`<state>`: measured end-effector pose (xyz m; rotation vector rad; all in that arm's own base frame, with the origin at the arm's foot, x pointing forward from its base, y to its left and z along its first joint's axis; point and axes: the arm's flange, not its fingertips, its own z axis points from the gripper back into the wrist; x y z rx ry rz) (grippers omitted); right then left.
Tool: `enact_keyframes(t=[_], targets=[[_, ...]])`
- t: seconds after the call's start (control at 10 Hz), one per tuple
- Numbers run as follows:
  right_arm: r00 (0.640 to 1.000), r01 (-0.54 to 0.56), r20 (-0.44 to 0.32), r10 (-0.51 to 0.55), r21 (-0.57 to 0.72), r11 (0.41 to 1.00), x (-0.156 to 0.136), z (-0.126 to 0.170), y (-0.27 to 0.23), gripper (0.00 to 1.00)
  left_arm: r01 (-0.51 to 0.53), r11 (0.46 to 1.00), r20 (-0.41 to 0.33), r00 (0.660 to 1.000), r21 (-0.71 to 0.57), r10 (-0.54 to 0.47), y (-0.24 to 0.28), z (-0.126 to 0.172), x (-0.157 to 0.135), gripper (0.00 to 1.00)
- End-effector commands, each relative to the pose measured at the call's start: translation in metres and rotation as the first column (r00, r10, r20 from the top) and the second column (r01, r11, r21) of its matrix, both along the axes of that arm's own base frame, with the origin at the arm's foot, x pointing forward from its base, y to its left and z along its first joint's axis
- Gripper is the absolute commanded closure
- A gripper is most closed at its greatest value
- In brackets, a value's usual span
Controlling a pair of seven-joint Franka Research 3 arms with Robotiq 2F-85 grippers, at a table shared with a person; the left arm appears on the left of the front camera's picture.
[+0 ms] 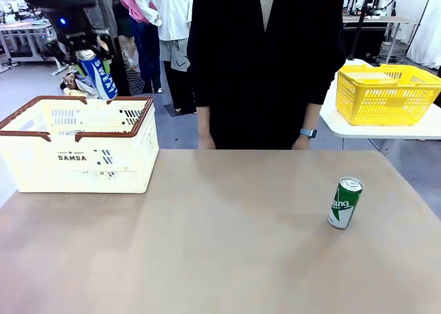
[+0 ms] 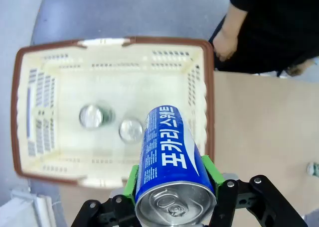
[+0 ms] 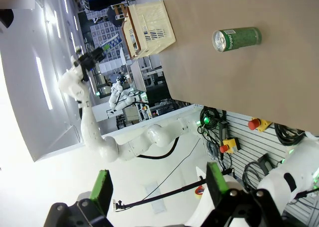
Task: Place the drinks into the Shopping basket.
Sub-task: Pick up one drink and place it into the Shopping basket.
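Heads up on where you're at: your left gripper [image 2: 172, 187] has its green pads clamped on either side of a blue can [image 2: 169, 147] with white Korean lettering, silver pull-tab end facing the wrist camera. From the front you can see that can hanging tilted in the air, above the rim of the Shopping basket [image 1: 41, 159], not inside it. Looking down the left wrist view, the can's far end lines up over the basket's open interior, nearer the side wall that faces the middle of the table.

Two cans already sit upright on the basket floor: one with a green side [image 2: 92, 116] and another [image 2: 131, 130] just beside it, where you can only make out the silver top.

The basket sits at the left end of the tan table [image 1: 207, 259]. One green can [image 1: 345, 203] stands over on the right side of the table, well apart from the basket, leaning a bit in the front view.

Your right gripper [image 3: 158, 184] is up high, fingers spread wide with nothing between them, and that green can is far off in its view.

A person in black [image 1: 265, 59] stands at the far edge, hands down by the table. A yellow mesh basket [image 1: 386, 93] sits on a white side table behind.
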<state>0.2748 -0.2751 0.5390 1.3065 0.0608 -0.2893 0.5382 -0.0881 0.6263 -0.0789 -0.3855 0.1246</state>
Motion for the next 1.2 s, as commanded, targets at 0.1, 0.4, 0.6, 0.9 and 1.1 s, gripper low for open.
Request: enact_keyframes(t=[0.1,0.4,0.6,0.9,1.1], targets=[[1.000,-0.002,-0.008,0.002,0.006,1.000,0.000,0.004,0.002,0.00,0.008,1.000,-0.052,0.999,-0.026,-0.009,0.006,-0.046,0.051,1.00],[1.000,-0.002,-0.008,0.002,0.006,1.000,0.000,0.004,0.002,0.00,0.014,0.999,-0.171,0.985,-0.036,-0.020,0.000,-0.101,0.063,1.00],[1.000,-0.002,-0.008,0.002,0.006,1.000,0.000,0.004,0.002,0.00,0.013,1.000,-0.252,0.968,-0.014,-0.016,-0.006,-0.138,0.059,1.00],[1.000,-0.002,-0.008,0.002,0.006,1.000,0.000,0.004,0.002,0.00,0.007,1.000,-0.288,0.958,0.000,-0.007,-0.011,-0.163,0.062,1.00],[1.000,-0.002,-0.008,0.002,0.006,1.000,0.000,0.004,0.002,0.00,0.007,1.000,-0.298,0.954,0.006,-0.005,-0.012,-0.167,0.065,1.00]])
